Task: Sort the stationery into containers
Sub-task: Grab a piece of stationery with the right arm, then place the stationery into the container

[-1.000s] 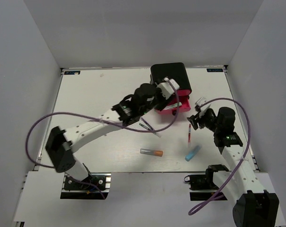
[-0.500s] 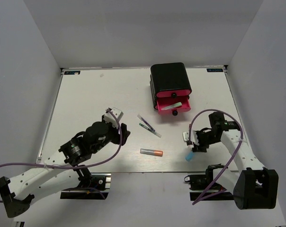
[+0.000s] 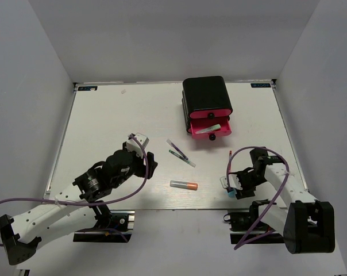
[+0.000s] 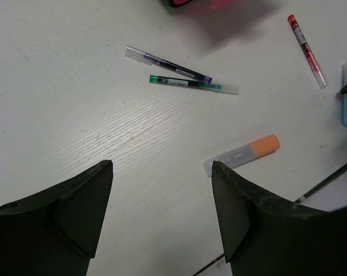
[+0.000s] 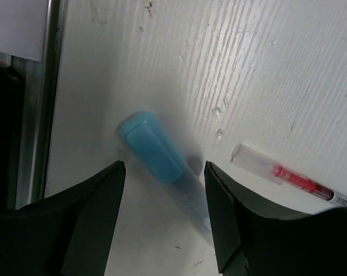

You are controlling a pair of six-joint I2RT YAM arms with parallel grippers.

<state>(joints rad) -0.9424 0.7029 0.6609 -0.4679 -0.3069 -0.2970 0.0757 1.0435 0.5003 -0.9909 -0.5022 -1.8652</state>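
Pick step: right hand (image 5: 163, 167) spread, straddling blue marker (image 5: 150, 149), lower right of top view, not gripped. Next: close, lift, carry to open drawer (image 3: 211, 127). Left hand (image 4: 161, 167) spread, empty.

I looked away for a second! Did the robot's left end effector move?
Yes. The left end effector has pulled back from the black drawer case, going down and to the left in the top view.
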